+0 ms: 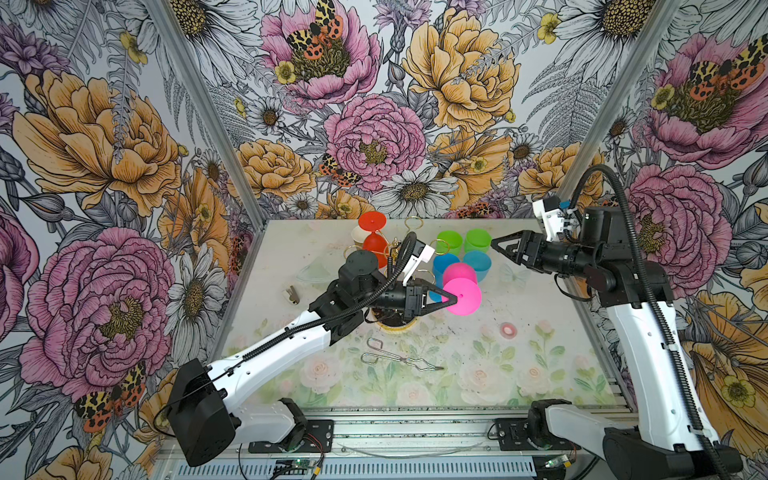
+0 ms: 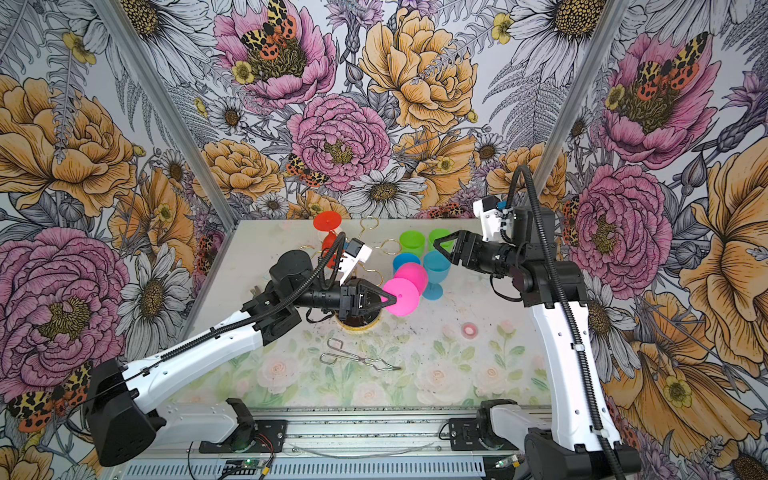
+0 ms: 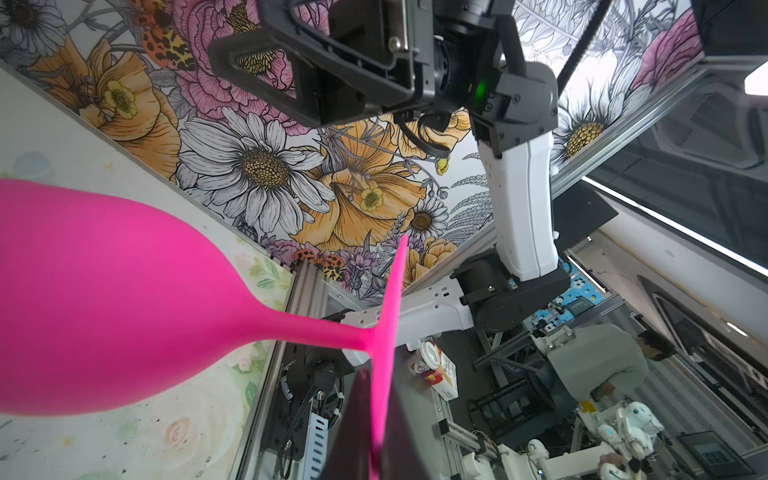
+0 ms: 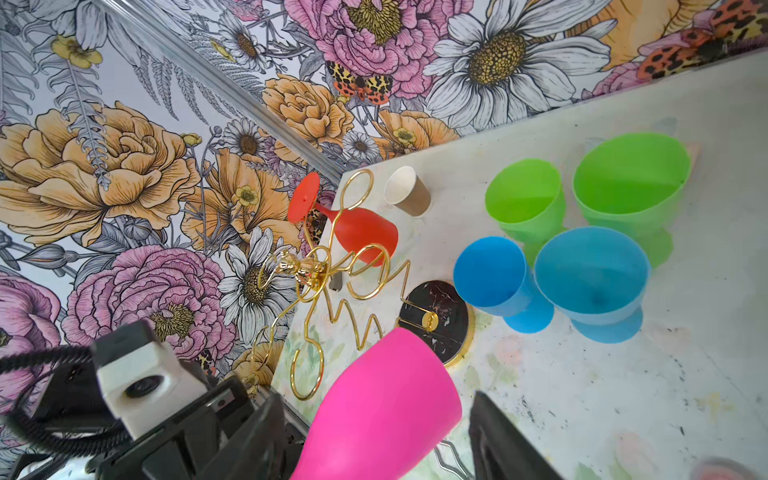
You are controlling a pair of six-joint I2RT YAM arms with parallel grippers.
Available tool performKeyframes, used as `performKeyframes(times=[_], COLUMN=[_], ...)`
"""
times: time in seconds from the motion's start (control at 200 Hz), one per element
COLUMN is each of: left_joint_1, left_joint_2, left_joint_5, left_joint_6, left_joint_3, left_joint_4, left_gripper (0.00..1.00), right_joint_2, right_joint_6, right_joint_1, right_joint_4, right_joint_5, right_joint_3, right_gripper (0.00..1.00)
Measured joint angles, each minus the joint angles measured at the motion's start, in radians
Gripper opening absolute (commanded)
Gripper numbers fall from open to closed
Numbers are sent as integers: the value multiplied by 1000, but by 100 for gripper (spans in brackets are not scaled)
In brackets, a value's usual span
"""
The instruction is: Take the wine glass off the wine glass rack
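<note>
One pink wine glass (image 1: 462, 296) is off the wine glass rack (image 4: 309, 272), held sideways above the bench (image 1: 540, 374). We see the left gripper (image 1: 451, 297) clamped on the rim of its foot. One red wine glass (image 4: 361, 235) hangs upside down on the rack. The right gripper (image 1: 493, 244) is spread wide and empty. Beside it we count two green cups (image 4: 525, 199) and two blue cups (image 4: 592, 270).

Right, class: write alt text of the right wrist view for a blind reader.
A bright pink plastic wine glass fills the foreground, tilted, in front of a gold wire rack with a red plastic wine glass hanging on it.
</note>
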Motion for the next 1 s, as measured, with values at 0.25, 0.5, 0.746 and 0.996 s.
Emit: performKeyframes(times=[0.25,0.5,0.746,0.996], left_joint_1=[-90,-181,-241,-299], left_joint_2=[-87,-135,-172,-176], left_joint_5=[-123,-288,-451,-619], left_joint_6=[425,767,1012,1223], left_joint_3=[-6,-73,-120,-124], left_joint_4=[-257,-377,-415,-435], left_gripper=[0,0,0,0], right_joint_2=[89,101,132,195], right_joint_6=[19,23,1,-28], right_joint_1=[-3,-3,23,98], right_joint_4=[-3,-19,-84,-146], right_joint_5=[-58,-73,-73,-72], right_joint_3=[-18,-34,-37,-23], right_gripper=[66,61,54,51])
